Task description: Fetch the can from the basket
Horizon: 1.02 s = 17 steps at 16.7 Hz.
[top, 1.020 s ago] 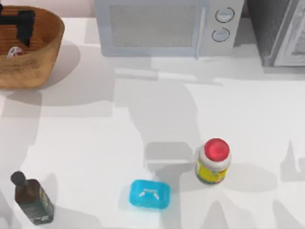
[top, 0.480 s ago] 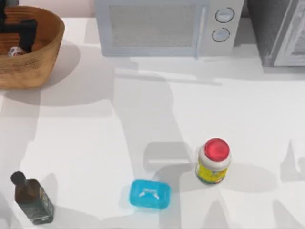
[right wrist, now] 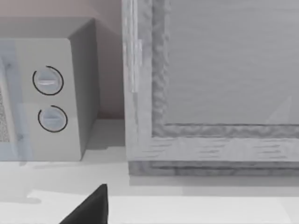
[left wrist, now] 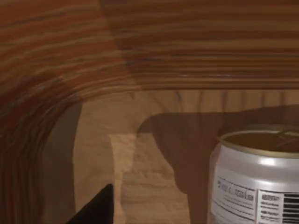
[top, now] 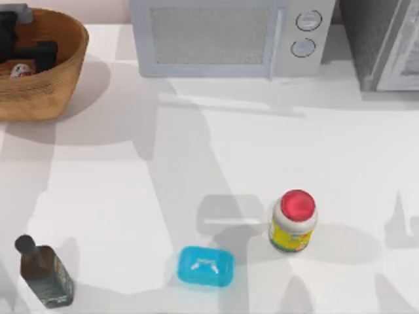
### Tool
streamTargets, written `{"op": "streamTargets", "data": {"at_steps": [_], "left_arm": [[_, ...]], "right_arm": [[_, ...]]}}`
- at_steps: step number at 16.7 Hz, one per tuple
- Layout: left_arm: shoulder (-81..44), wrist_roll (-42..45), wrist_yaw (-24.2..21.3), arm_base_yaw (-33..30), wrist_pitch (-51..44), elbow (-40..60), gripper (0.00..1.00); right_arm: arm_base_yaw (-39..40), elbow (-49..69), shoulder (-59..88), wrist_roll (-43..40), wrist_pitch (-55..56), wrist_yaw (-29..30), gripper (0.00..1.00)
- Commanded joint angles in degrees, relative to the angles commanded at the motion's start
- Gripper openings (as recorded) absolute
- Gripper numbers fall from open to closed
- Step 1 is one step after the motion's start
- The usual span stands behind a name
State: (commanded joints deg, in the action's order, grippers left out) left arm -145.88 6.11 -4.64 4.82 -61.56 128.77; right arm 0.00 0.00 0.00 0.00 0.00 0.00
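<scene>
The orange-brown wicker basket [top: 62, 78] stands at the table's far left corner. Inside it the can [top: 19, 70] stands upright; it has a white body with a red marking. In the left wrist view the can [left wrist: 257, 182] is close by, with its dull gold top and printed label, in front of the basket's ribbed wall [left wrist: 140, 51]. My left gripper [top: 29, 52] hangs inside the basket just behind the can, open and holding nothing. One of its dark fingertips [left wrist: 98, 210] stands beside the can without touching it. My right gripper is parked off the table's right side, with one fingertip [right wrist: 91, 207] showing.
A microwave [top: 229, 36] stands along the back edge, with a grey cabinet [top: 386, 42] to its right. A yellow-labelled jar with a red lid [top: 293, 221], a blue soap box [top: 205, 266] and a dark bottle [top: 44, 273] stand near the front.
My left gripper has sunk deeper into the basket and shifted slightly right, ending closer to the can. The can and the other objects have not moved.
</scene>
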Motion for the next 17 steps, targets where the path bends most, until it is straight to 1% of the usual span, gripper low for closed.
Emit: {"op": "streamTargets", "data": {"at_steps": [4, 17], "left_arm": [[-0.3, 0.0, 0.0, 0.0, 0.7, -0.4, 1.00], [-0.3, 0.0, 0.0, 0.0, 0.7, -0.4, 0.02]], "right_arm": [[0.0, 0.0, 0.0, 0.0, 0.0, 0.0, 1.00], [0.0, 0.0, 0.0, 0.0, 0.0, 0.0, 1.00]]}}
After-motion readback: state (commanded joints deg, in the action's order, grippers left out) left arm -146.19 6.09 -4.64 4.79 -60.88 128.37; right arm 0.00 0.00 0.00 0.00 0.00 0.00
